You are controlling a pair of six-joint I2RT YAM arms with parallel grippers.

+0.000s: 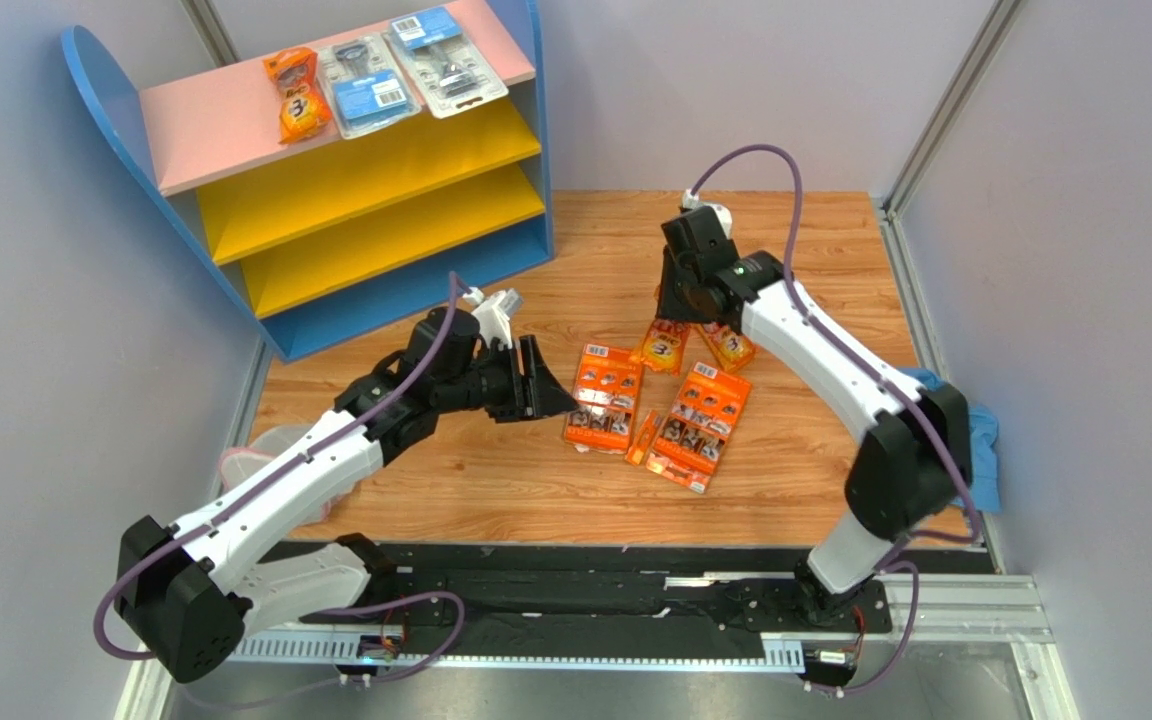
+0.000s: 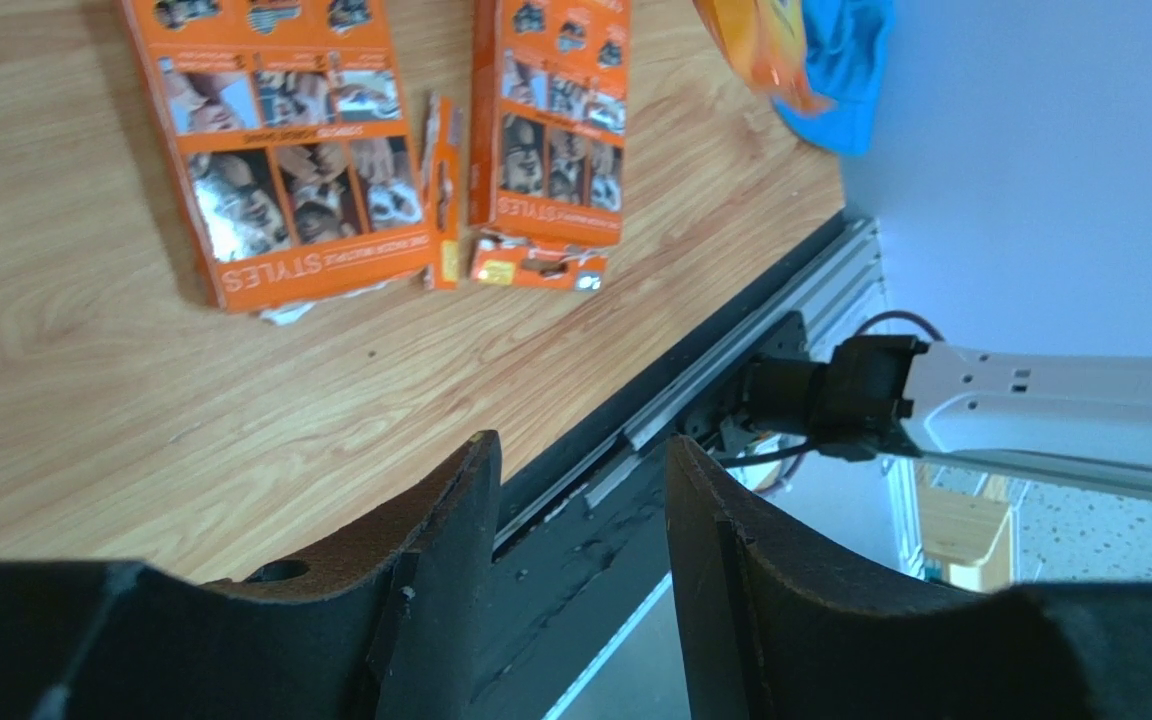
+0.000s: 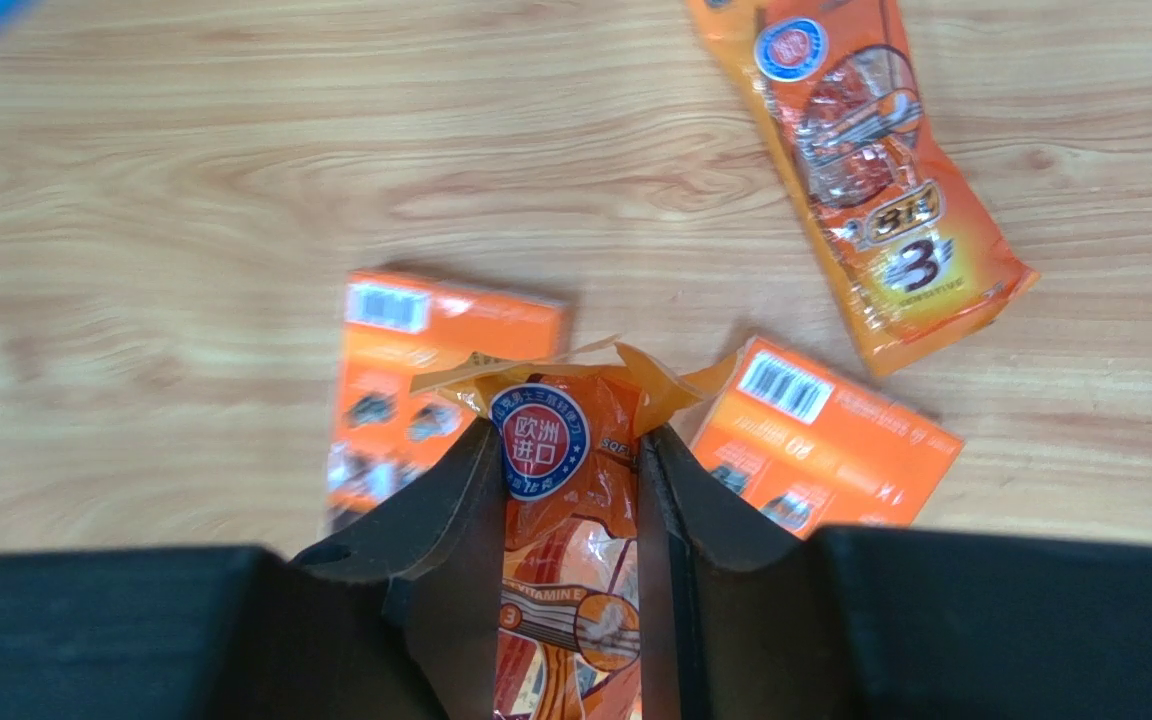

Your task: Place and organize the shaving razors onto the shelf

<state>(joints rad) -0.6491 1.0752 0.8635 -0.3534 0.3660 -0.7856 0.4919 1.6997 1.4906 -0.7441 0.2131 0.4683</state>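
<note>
Nearest us, the left gripper (image 1: 537, 383) hovers well above the table (image 1: 432, 495) with its jaws partly apart and nothing between them. Its own camera confirms this: only the table edge and a black rail show through the gap. Just to its right lie a wide orange card (image 1: 608, 396) and a second card (image 1: 702, 425), apart from the fingers. The left wrist view cuts off their tops. A thin orange pack (image 1: 641, 438) lies between them, too edge-on to make out.

Further back, the right gripper (image 1: 672, 323) points down at the pile. From above its fingers are hidden under the wrist, and a large part of a small orange bag (image 1: 666, 348) shows below them. The right wrist view settles it — the fingers are closed on that bag, pinching it near its top end. Its lower part hangs below the black pads, and it is clear of the table. A loose orange bag (image 1: 728, 347) lies just beside it. A blue cloth (image 1: 983, 435) is half hidden behind the right arm.

Farthest off stands the shelf (image 1: 387, 285). Its pink top board carries a shelved orange bag (image 1: 297, 93) and two blister packs (image 1: 364, 87) side by side, which only the overhead view shows.
</note>
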